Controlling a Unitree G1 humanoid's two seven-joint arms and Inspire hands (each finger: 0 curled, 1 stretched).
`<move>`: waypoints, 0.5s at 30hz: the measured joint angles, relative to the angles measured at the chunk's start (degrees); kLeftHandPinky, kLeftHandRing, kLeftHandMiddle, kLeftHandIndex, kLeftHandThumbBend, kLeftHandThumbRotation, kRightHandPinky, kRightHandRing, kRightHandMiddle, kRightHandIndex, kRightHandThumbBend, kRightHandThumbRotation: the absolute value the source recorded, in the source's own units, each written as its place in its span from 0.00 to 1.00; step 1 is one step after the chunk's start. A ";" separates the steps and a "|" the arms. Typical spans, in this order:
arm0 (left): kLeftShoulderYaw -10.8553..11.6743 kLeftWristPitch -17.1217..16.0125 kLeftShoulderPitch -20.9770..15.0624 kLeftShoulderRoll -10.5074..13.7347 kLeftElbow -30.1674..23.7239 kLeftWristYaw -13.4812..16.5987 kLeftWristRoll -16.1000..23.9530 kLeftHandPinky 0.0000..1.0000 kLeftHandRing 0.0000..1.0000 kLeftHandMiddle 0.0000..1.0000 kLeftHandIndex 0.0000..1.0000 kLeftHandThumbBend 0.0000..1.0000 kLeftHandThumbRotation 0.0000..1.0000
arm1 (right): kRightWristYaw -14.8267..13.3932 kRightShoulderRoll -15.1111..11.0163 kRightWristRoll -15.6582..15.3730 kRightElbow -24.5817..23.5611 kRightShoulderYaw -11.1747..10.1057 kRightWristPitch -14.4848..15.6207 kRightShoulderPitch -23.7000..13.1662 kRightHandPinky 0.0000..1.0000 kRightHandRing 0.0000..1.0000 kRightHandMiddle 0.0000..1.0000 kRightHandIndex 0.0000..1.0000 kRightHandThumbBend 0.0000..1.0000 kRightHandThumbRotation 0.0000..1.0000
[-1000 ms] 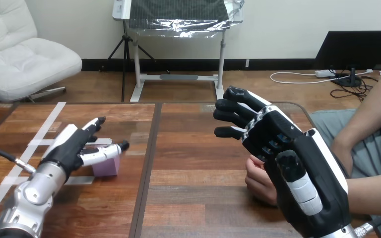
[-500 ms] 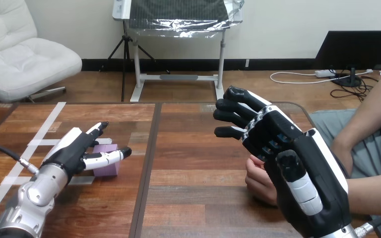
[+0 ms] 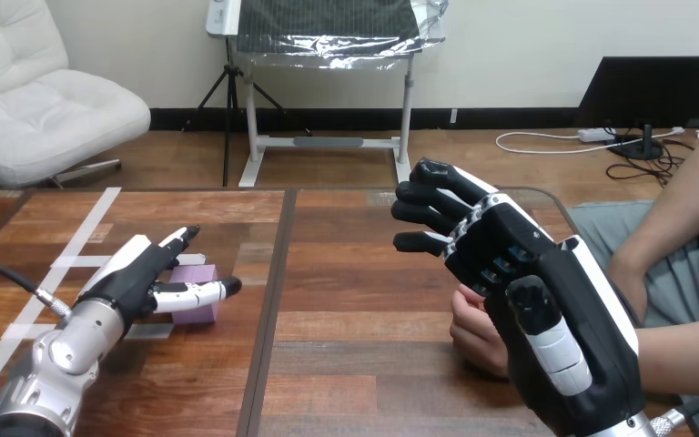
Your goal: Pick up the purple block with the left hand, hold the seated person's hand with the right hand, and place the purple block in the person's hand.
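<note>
I'm working the pickup: my left hand (image 3: 135, 271), spread open and empty, is straddling the purple block (image 3: 196, 309) at the table's (image 3: 355, 300) left. Next, I'm closing round it. My right hand (image 3: 510, 264) is hovering open by the person's hand (image 3: 473, 332).

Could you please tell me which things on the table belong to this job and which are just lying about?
For the job: purple block, left hand at the block, right hand, the person's hand beside it.
Lying about: white tape strips on the table.
</note>
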 measured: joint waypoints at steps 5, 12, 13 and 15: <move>-0.05 0.49 -0.40 0.00 0.40 -0.54 0.01 0.83 0.94 0.97 0.97 0.72 0.38 | 0.00 0.00 0.00 0.00 0.00 0.00 0.00 0.75 0.83 0.83 0.84 0.92 0.76; -0.74 1.25 -0.99 0.03 0.81 -0.72 0.13 0.82 0.93 0.95 0.94 0.72 0.31 | 0.00 0.00 0.00 0.00 0.00 0.00 0.00 0.75 0.83 0.83 0.84 0.92 0.76; -0.87 1.28 -1.03 0.03 0.83 -0.72 0.15 0.82 0.92 0.95 0.94 0.72 0.31 | 0.00 0.00 0.01 0.00 0.00 0.00 0.00 0.76 0.83 0.83 0.84 0.92 0.76; -1.12 1.38 -1.14 0.03 0.90 -0.72 0.21 0.82 0.92 0.94 0.93 0.73 0.29 | 0.01 -0.01 0.04 -0.01 0.00 0.00 0.00 0.76 0.83 0.83 0.84 0.91 0.76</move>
